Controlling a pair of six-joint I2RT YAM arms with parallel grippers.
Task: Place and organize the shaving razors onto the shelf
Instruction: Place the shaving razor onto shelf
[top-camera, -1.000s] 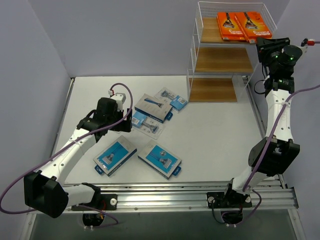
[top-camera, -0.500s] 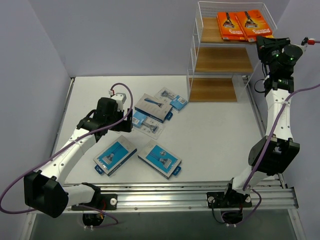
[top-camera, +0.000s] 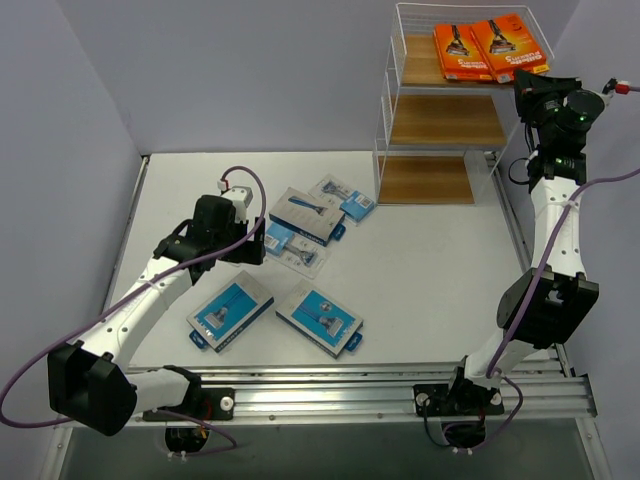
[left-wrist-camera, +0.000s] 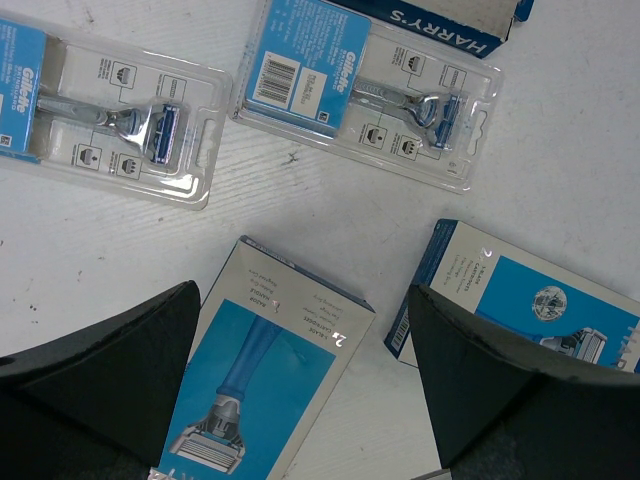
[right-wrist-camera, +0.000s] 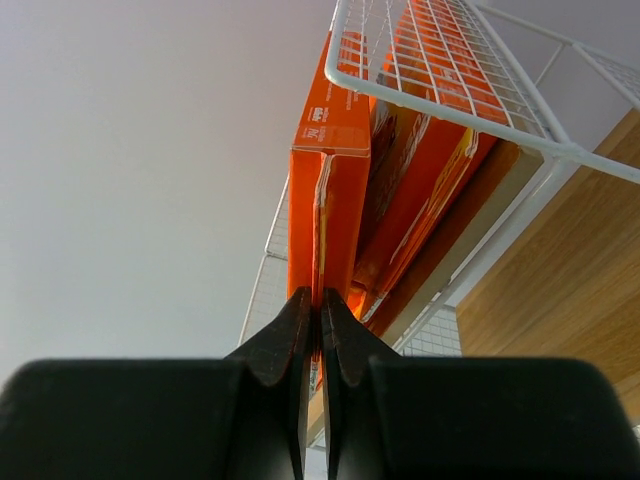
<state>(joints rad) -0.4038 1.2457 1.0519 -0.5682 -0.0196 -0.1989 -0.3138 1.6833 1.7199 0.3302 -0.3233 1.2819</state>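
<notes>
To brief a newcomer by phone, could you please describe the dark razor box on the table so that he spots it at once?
On the table, left of the shelf, five packs lie in a cluster. The dark box sits between two clear blister packs; the other two boxes, nearer the arms, are light blue.

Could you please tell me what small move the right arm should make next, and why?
Probably a gentle push forward: the right pincer is shut, its tips at the near edge of an orange razor box that juts past the shelf rim, so nudging should seat it fully.
</notes>
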